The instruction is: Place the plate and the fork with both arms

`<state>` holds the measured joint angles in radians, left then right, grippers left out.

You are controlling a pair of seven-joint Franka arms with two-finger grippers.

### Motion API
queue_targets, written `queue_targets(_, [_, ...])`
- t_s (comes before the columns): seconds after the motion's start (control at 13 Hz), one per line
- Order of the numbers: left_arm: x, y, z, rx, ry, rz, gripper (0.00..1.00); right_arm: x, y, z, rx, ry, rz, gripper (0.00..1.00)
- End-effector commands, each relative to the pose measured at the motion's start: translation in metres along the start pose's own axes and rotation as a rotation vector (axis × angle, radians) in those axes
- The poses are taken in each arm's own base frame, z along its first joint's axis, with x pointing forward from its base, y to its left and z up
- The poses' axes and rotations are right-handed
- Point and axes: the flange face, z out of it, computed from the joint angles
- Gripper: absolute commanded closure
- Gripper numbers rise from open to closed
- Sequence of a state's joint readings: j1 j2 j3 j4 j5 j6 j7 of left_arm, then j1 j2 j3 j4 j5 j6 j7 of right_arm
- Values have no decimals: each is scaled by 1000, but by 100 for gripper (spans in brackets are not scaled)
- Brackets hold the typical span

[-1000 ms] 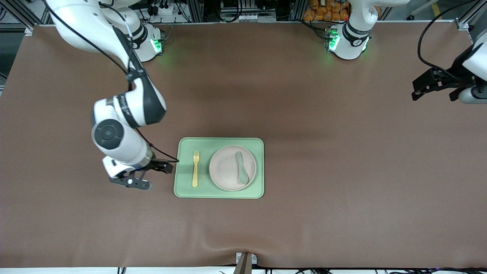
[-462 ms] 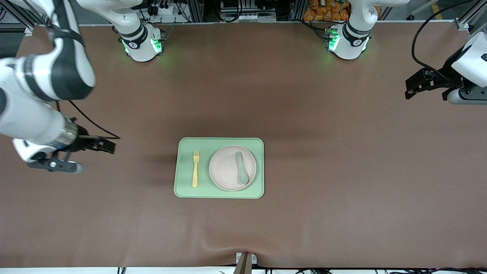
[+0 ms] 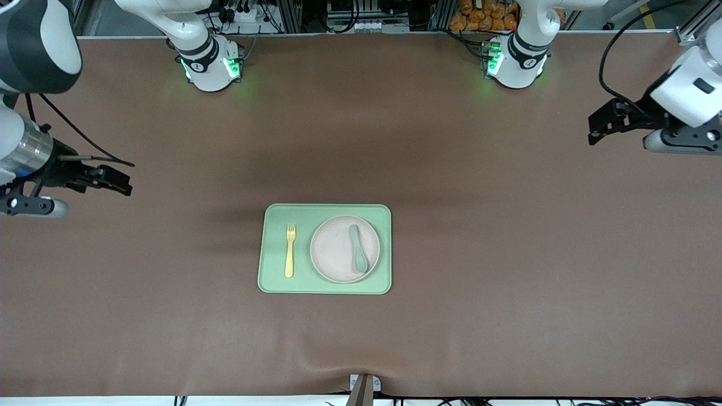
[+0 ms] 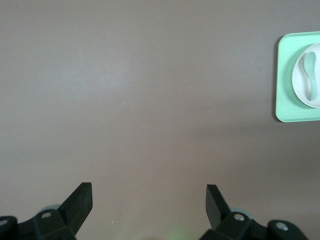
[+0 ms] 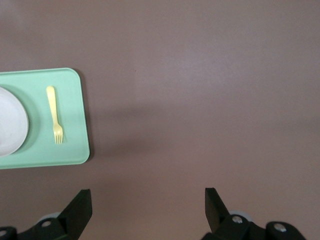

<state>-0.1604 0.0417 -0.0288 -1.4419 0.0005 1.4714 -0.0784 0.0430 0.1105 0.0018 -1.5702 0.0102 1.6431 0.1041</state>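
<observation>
The pale beige-pink plate (image 3: pixel 335 251) lies on a light-green tray (image 3: pixel 324 287), with a grey-green spoon (image 3: pixel 359 249) on it. The pale yellow fork (image 3: pixel 290 250) lies on the tray beside the plate, toward the right arm's end. My right gripper (image 3: pixel 121 181) is open and empty, up over bare table well away from the tray. Its wrist view (image 5: pixel 147 195) shows the fork (image 5: pixel 54 115), the tray (image 5: pixel 75 155) and part of the plate (image 5: pixel 10 120). My left gripper (image 3: pixel 593 131) is open and empty over the table's other end. Its wrist view (image 4: pixel 148 192) shows the tray's edge (image 4: pixel 287 75) and the plate (image 4: pixel 305 85).
The brown table cover (image 3: pixel 507 254) spreads all round the tray. The arms' green-lit bases (image 3: pixel 211 65) stand along the edge farthest from the front camera. A small bracket (image 3: pixel 364 386) sits at the nearest edge.
My right arm has swung away from beside the tray out to its own end of the table. My left gripper has shifted slightly toward the middle of the table. Tray, plate, fork and spoon have not moved.
</observation>
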Motion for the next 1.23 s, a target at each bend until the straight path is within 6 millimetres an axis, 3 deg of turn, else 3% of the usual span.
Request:
queue_targets(0.0, [5, 28, 10, -12, -20, 42, 0, -20, 20, -4, 8, -24, -65, 0])
queue_targets(0.31, [19, 48, 26, -37, -5, 50, 0, -39, 38, -28, 10, -43, -66, 0])
queue_targets(0.46, [20, 48, 24, -38, 1, 33, 0, -39, 42, -47, 11, -28, -62, 0])
queue_targets(0.62, [18, 37, 22, -35, 2, 13, 0, -34, 43, -58, 14, -3, -58, 0])
queue_targets(0.77, [9, 8, 3, -28, 25, -35, 0, -35, 54, -61, 5, -6, -34, 0])
queue_targets(1.0, [-12, -27, -16, -24, 52, -98, 0, -45, 54, -56, 12, -82, -33, 0])
queue_targets(1.15, [-26, -34, -20, -17, 54, -117, 0, -52, 53, -63, 10, -75, -39, 0])
